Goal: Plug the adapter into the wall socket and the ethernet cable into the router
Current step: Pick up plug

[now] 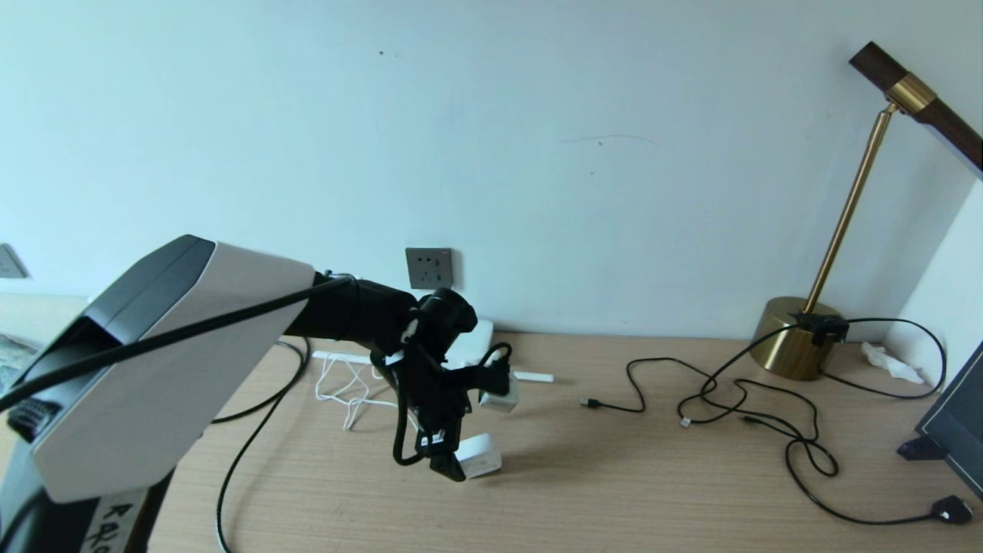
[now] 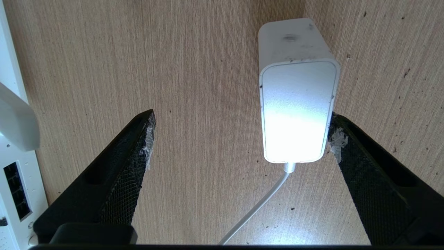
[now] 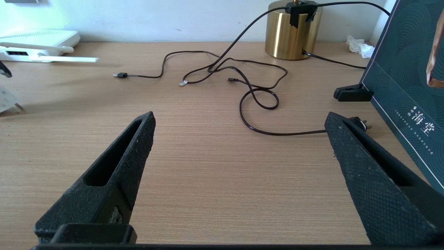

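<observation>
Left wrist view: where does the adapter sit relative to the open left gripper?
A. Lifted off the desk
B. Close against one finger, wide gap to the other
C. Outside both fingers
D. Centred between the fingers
B: the adapter lies on the desk beside one finger of the left gripper, far from the other.

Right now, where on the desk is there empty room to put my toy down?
The widest bare wood lies in front, between the adapter at the open left hand and the loops of thin black cords. It is crowded near the router with its white cord, and by the brass lamp base.
</observation>
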You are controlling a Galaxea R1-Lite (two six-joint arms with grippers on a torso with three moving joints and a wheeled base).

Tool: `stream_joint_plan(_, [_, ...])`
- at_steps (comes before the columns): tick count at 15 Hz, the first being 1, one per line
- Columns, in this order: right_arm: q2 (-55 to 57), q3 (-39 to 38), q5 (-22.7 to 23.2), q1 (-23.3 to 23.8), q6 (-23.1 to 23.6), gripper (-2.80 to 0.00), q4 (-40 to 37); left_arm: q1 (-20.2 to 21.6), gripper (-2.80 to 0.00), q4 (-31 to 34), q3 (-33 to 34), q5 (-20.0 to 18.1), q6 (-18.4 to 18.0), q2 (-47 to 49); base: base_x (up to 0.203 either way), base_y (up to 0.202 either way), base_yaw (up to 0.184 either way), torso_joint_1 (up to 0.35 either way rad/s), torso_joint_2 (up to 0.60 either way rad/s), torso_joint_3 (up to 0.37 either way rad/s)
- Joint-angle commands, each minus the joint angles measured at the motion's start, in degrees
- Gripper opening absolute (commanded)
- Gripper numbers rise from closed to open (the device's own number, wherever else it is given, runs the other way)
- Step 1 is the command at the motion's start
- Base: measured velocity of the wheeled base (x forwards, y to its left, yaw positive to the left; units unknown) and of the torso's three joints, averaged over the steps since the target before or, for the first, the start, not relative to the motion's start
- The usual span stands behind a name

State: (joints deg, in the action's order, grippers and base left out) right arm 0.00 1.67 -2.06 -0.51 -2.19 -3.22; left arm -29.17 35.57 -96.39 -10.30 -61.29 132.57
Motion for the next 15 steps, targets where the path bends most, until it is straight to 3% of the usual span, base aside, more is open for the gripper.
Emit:
stream_joint_plan(1, [0.0, 0.0, 0.0, 0.0, 0.0, 0.0, 0.0, -0.2, 0.0, 0.3, -0.3, -0.1, -0.3, 0.1, 0.0, 0.0, 0.0, 0.0, 0.0, 0.0])
stream_joint_plan(15, [0.1, -0.1, 0.0, 0.0, 0.0, 0.0, 0.0, -0.2, 0.0, 0.4, -2.3, -0.1, -0.2, 2.1, 0.0, 0.0, 0.0, 0.0, 0.0, 0.0])
